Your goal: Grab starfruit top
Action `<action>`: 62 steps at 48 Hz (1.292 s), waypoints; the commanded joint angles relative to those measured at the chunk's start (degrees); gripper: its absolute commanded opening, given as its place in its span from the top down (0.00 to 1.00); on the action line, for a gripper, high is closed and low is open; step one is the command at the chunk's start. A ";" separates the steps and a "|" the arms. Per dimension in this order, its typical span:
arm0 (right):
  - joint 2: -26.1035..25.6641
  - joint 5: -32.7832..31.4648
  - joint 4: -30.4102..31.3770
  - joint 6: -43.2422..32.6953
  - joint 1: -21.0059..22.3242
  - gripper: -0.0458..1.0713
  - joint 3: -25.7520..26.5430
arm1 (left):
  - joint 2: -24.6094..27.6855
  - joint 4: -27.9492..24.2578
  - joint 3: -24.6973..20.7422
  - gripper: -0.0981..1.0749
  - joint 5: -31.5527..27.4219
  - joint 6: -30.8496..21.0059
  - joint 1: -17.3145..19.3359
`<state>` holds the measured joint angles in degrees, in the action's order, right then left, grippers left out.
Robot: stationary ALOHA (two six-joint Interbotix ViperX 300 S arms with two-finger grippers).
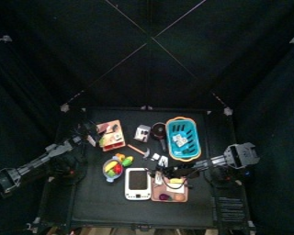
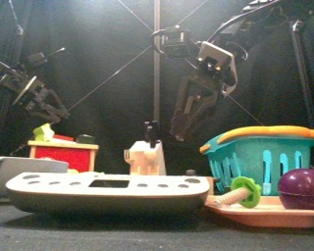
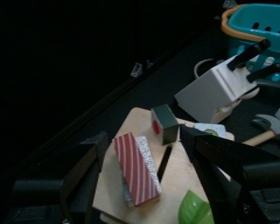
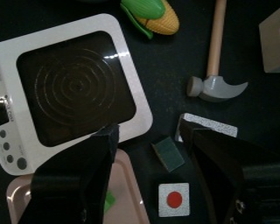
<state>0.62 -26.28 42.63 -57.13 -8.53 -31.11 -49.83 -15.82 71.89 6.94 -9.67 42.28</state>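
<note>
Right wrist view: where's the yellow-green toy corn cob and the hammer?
Glossy yellow-green toy corn cob [image 4: 152,17], right wrist view, its yellow side.
Grey-headed, wooden-handled toy hammer [image 4: 215,45], right wrist view, its handle.

Right wrist cam is about half white cooktop: a big rectangular slab with a dark round-ringed plate filling the left half of the frame, little buttons down its left edge. The claw has its two black jaws coming up from the bottom, spread apart, a block and a card between them on the black bench. Top middle there's a yellow-green corn cob, partly cut off. A toy hammer lies right of center, wooden handle pointing up. A small dark green block sits between the jaws, and a white card with a red dot below it.
</note>
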 commanded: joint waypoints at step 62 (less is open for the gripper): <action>-0.18 0.09 0.18 0.26 0.26 0.15 1.14 | -4.04 -16.88 -2.90 0.08 -34.01 0.09 -23.82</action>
<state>1.49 -26.37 42.63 -56.95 -8.53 -31.11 -54.49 -32.26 69.61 -28.39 -9.58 17.75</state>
